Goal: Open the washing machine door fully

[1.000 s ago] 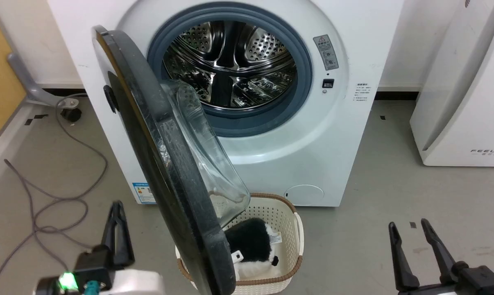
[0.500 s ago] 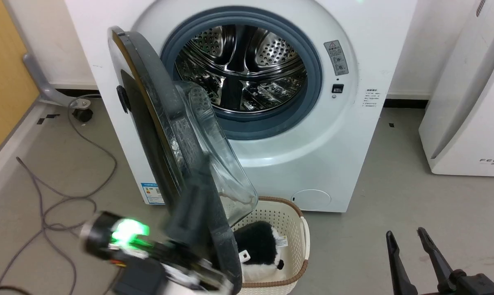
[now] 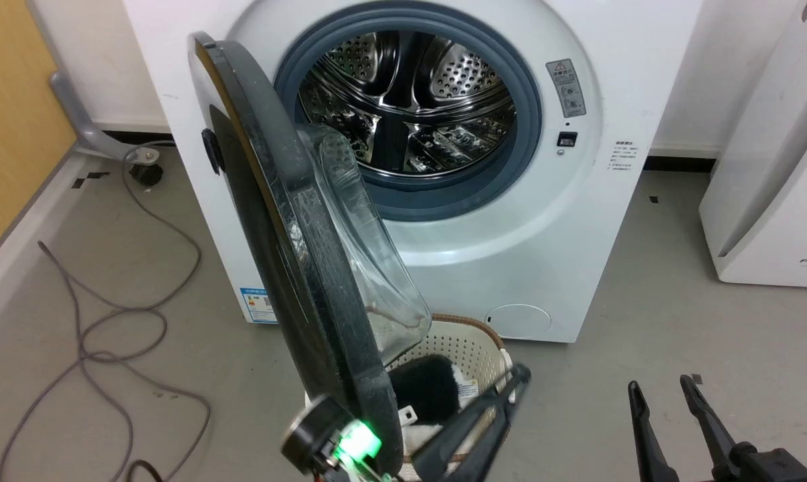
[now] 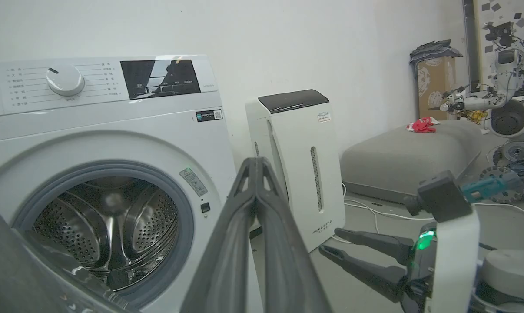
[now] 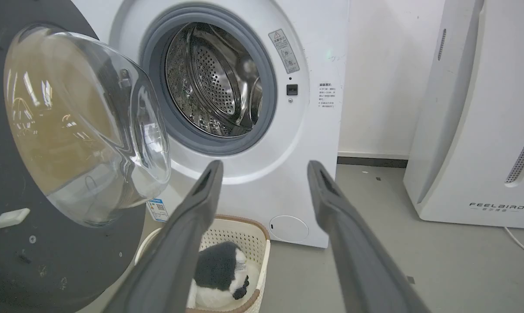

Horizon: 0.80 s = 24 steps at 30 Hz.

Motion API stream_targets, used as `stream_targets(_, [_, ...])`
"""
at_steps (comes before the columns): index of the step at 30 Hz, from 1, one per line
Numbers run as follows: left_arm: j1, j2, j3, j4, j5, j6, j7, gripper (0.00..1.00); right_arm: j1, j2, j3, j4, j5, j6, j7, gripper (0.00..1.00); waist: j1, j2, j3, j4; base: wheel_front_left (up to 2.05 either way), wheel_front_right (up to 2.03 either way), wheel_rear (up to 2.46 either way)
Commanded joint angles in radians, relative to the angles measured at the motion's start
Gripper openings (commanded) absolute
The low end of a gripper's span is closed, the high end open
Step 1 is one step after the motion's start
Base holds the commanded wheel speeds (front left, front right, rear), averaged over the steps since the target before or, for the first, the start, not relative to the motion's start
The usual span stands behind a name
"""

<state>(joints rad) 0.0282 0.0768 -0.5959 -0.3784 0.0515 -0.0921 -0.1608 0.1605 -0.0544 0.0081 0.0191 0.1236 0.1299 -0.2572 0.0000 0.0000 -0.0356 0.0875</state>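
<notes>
Black left gripper [image 3: 520, 373] pressed together, empty, bottom centre beside the washing machine door [image 3: 276, 221]; right gripper [image 3: 660, 387] spread wide, empty, lower right.

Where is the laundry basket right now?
Head view, bottom centre: the basket sits on the floor before the washing machine, by the lower edge of its open door.

washing machine [image 3: 530, 254]: white front-loader, upright. Steel perforated drum [image 3: 410, 100] exposed, grey gasket [image 3: 484, 191] ringing it, blue label [image 3: 259, 304] low on the front, left corner.
washing machine door [image 3: 296, 261]: glossy black disc, hinged at the left, unlatched and swung well out, nearly edge-on in the head view. Its clear glass bowl [image 3: 370, 268] bulges toward the opening, apart from the gasket.
</notes>
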Motion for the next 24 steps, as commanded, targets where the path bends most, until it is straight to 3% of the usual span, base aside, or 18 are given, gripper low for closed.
stream_targets(1, [0.014, 0.003, -0.008, 0.012, 0.005, -0.003, 0.006, 0.00, 0.010, 0.004, -0.001, 0.001, -0.007, 0.001, -0.005, 1.00, 0.0000, 0.0000, 0.004, 0.004, 0.00, 0.00, 0.00])
stream_targets(12, [0.048, 0.013, -0.043, 0.167, 0.036, 0.032, 0.007, 0.00, -0.004, 0.004, -0.001, 0.013, -0.020, 0.001, -0.005, 1.00, 0.0000, 0.0000, 0.025, 0.024, 0.00, 0.00, 0.00])
stream_targets(24, [0.018, 0.041, 0.054, 0.359, 0.031, 0.114, -0.041, 0.00, -0.011, 0.004, -0.006, 0.030, -0.027, 0.001, -0.005, 1.00, 0.0000, 0.0000, 0.040, 0.041, 0.00, 0.00, 0.00])
